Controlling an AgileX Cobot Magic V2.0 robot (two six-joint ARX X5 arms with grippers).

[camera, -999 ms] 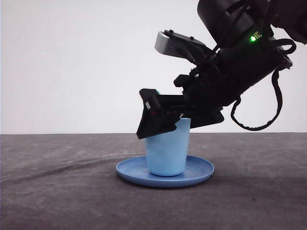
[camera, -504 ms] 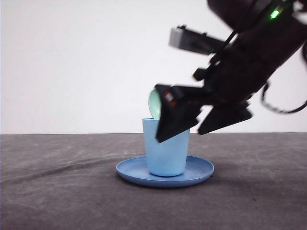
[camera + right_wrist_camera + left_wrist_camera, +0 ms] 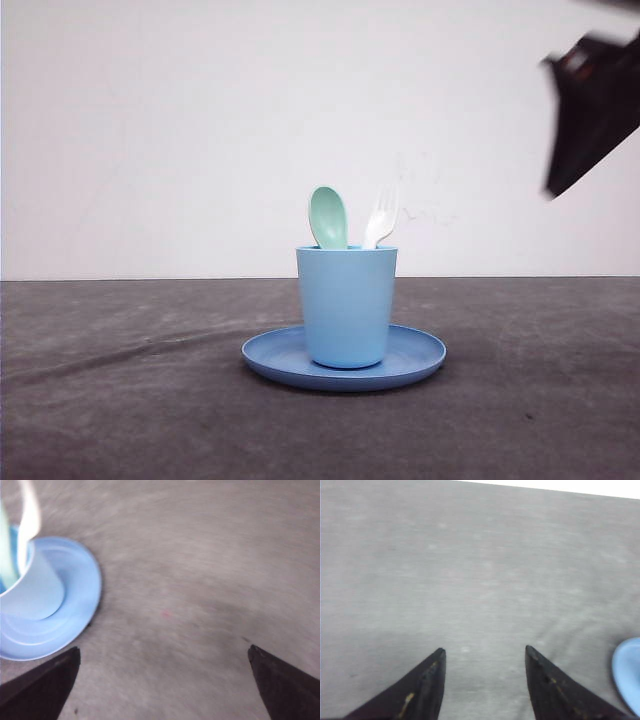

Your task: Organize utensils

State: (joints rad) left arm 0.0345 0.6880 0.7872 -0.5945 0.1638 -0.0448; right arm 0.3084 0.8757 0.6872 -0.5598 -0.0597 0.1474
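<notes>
Mint-green spoon (image 3: 328, 218) and white fork (image 3: 380, 217) stand upright in light blue cup (image 3: 346, 305), heads above rim. Cup sits on blue plate (image 3: 420, 358). Both look light, stiff, slick plastic; best taken at exposed necks above cup. Left gripper (image 3: 485, 652) jaws apart, empty, beside plate. Right gripper (image 3: 165, 652) jaws wide apart, empty, beside cup.

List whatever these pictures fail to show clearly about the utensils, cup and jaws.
- Spoon and fork handles: front view, hidden inside the cup.
- Fork tines: front view, faint against the white wall; right wrist view, smeared by motion blur.
- Right gripper: front view, blurred and cut by the frame's edge.
- Plate: left wrist view, cut off at the edge.
</notes>
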